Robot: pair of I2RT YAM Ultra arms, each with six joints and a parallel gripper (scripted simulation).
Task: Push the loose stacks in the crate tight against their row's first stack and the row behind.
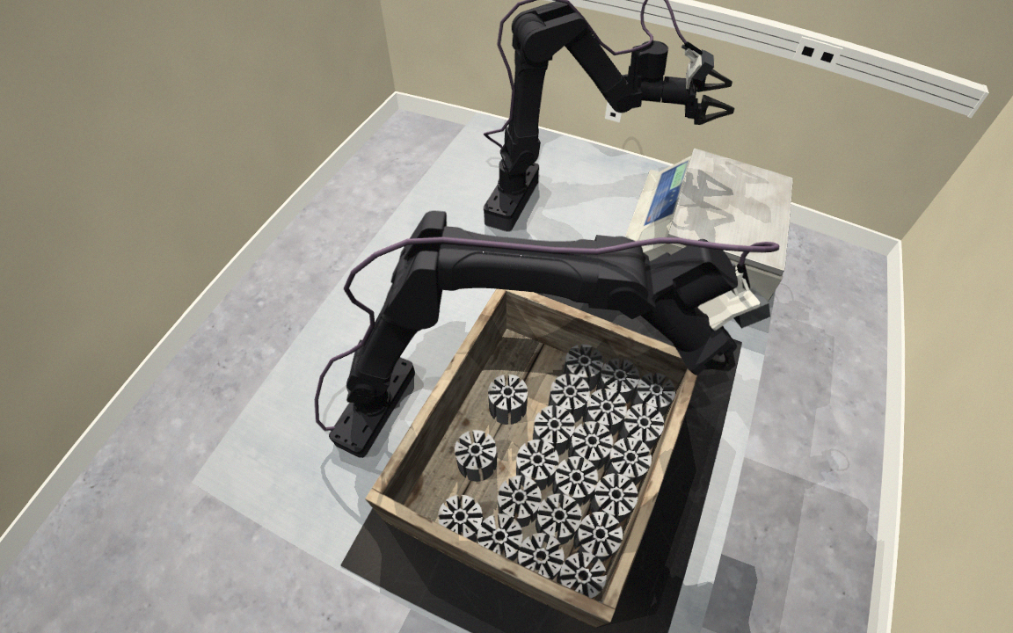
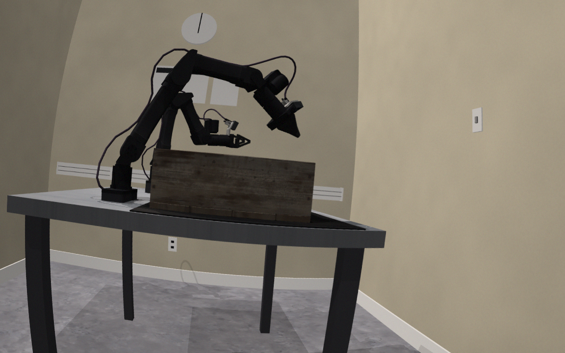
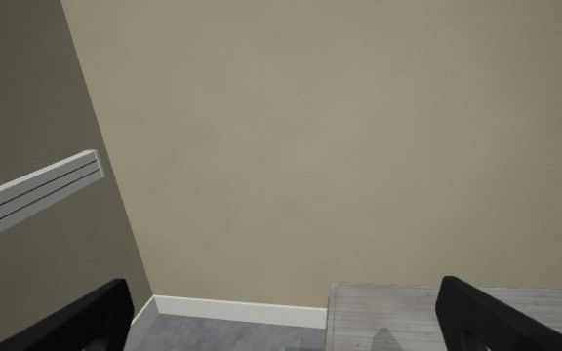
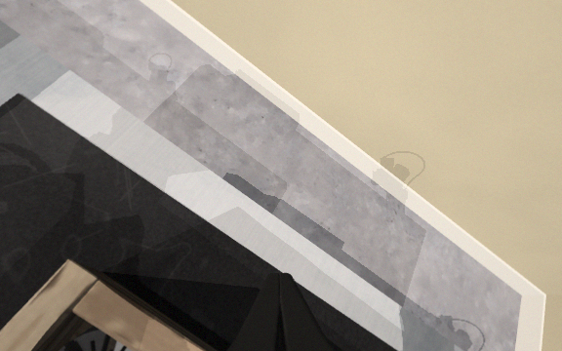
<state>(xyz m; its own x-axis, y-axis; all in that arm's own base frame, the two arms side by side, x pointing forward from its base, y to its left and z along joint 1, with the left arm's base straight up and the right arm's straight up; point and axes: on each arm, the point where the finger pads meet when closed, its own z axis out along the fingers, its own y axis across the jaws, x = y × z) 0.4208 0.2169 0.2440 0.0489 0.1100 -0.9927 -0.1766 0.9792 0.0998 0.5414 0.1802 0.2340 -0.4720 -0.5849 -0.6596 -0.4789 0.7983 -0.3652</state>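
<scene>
Inside the crate (image 1: 491,568) (image 2: 232,184) (image 4: 44,299), two loose stacks (image 1: 507,391) (image 1: 476,450) stand apart from the row's first stack (image 1: 460,515) and from the row behind (image 1: 537,460). The fingers of the right gripper (image 1: 724,358) (image 2: 298,135) (image 4: 283,277) are pressed together on nothing, above the crate's far corner; those of the left gripper (image 1: 732,96) (image 2: 248,141) (image 3: 283,288) are spread. The closed tips should be lowered on the open side of the nearer loose stack, and it should be pushed low and slowly, lest it topple.
</scene>
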